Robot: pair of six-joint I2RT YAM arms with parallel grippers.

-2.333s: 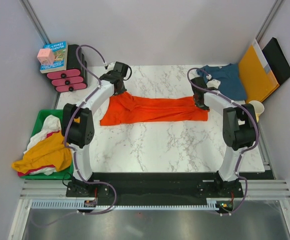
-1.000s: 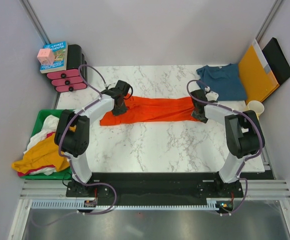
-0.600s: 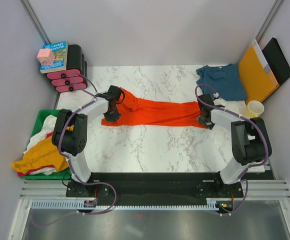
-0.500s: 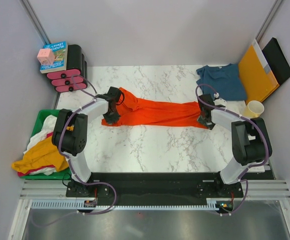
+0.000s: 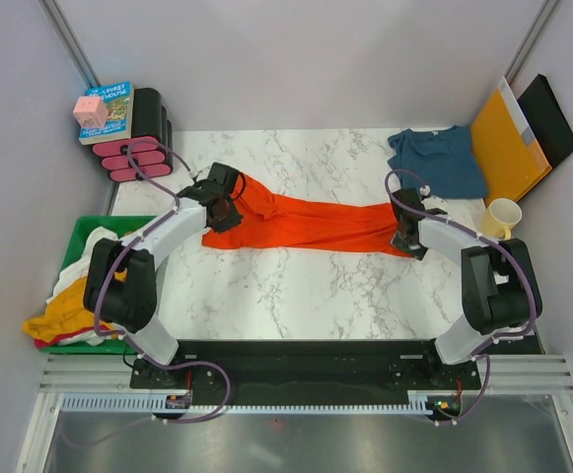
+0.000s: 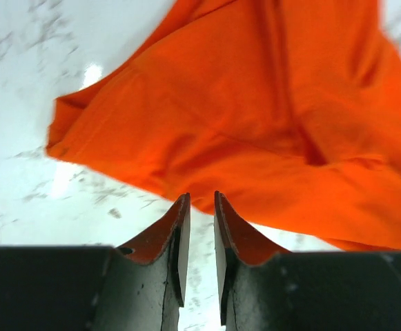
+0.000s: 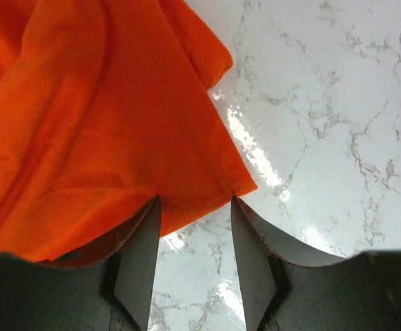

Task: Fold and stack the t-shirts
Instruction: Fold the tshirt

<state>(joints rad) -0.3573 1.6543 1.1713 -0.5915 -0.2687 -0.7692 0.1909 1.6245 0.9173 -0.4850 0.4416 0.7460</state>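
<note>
At the far left, off the desk (image 5: 296, 286), a green bin (image 5: 97, 223) holds mustard and white garments that play no part here. The left claw (image 6: 200, 201) hovers at the left end of the orange-red t-shirt (image 5: 306, 222). Its jaws stand only a sliver apart with bare marble showing between them and the near hem just beyond the tips, so it looks released rather than gripping. The shirt lies as a long rumpled band across the middle of the desk, and ridges show that it is already doubled over. At its right end the right claw (image 7: 193, 201) is released too, jaws spread wide with the hem corner lying between the tips. The step seems to be taking both ends for the next fold. To do it well, each claw should probably bite every layer at its corner, not just the top one. Then both should rise together, keeping the cloth lightly taut so the band stays square. The dark teal t-shirt (image 5: 442, 158) lies already folded at the far right corner, beside the orange-yellow envelope (image 5: 508, 138).
</note>
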